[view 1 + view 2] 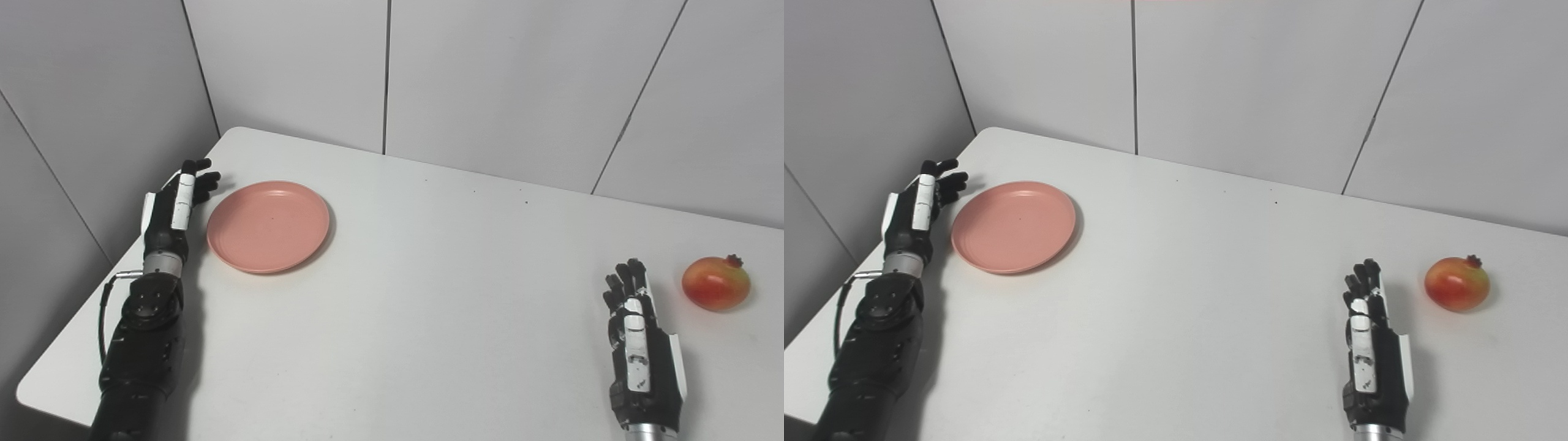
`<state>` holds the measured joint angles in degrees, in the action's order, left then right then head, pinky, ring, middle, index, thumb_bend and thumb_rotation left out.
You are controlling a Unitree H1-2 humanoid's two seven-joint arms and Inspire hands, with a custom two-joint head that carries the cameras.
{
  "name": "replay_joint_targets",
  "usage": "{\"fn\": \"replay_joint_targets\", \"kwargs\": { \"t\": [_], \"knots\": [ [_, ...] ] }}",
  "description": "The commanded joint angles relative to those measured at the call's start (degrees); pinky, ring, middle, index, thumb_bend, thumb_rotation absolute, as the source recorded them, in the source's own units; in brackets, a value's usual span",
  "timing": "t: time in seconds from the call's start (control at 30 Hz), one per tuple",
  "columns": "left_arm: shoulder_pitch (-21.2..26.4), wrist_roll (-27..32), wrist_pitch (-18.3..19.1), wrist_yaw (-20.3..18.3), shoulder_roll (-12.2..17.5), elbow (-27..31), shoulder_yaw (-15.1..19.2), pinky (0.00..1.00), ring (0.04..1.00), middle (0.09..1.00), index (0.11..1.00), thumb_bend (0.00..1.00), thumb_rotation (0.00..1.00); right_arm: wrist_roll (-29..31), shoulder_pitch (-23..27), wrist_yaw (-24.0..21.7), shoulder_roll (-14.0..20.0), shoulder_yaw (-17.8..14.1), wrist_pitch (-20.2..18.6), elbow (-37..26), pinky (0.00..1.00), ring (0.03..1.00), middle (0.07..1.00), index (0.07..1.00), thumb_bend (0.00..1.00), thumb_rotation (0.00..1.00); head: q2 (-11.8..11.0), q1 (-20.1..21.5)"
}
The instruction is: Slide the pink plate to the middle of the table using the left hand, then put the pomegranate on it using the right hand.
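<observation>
Nearest the camera, the right hand [640, 343] rests low over the white surface [429, 294] at the front right, palm facing left, its fingers [625, 282] pointing away, slightly apart and loosely bent, holding nothing. Just beyond it and to its right lies the pomegranate [716, 283], red and yellow-green, crown turned up toward the right; it sits on the surface apart from the hand, with a clear gap between them.

Well across on the left lies the pink plate [268, 225], flat, right side up and bare inside, near the left edge and far from the middle. Close beside its left rim is the left hand [174, 208], set on edge with the fingers [205, 177] stretched toward the back corner, a little spread and gripping nothing. Whether they touch the rim I cannot tell; a narrow strip of surface seems to show between hand and plate. Its dark forearm [144, 343] runs back along the left edge to the bottom of the view.

Grey wall panels [490, 79] stand behind the surface
</observation>
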<state>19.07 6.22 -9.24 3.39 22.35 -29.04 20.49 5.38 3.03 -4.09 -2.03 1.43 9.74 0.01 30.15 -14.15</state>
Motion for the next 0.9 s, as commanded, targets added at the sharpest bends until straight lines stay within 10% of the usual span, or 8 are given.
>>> {"fn": "replay_joint_targets", "kwargs": {
  "t": [0.0, 0.87],
  "knots": [
    [2.61, 1.54, -2.75, -1.14, 1.69, -0.73, 0.26, 0.83, 0.775, 0.735, 0.742, 0.87, 1.00, 0.46, -1.39, -0.31, -0.28, 0.05, 2.58, 1.70, 0.99, 0.962, 0.966, 0.972, 0.51, 0.87, 0.02, 0.04],
    [3.02, 13.20, -1.23, -7.52, -3.69, -0.11, -1.20, 0.86, 0.830, 0.806, 0.800, 0.87, 1.00, 0.18, -1.01, 0.01, -0.78, 0.07, 1.98, 1.58, 1.00, 0.970, 0.975, 0.979, 0.51, 0.88, 0.33, 0.24]
  ]
}}
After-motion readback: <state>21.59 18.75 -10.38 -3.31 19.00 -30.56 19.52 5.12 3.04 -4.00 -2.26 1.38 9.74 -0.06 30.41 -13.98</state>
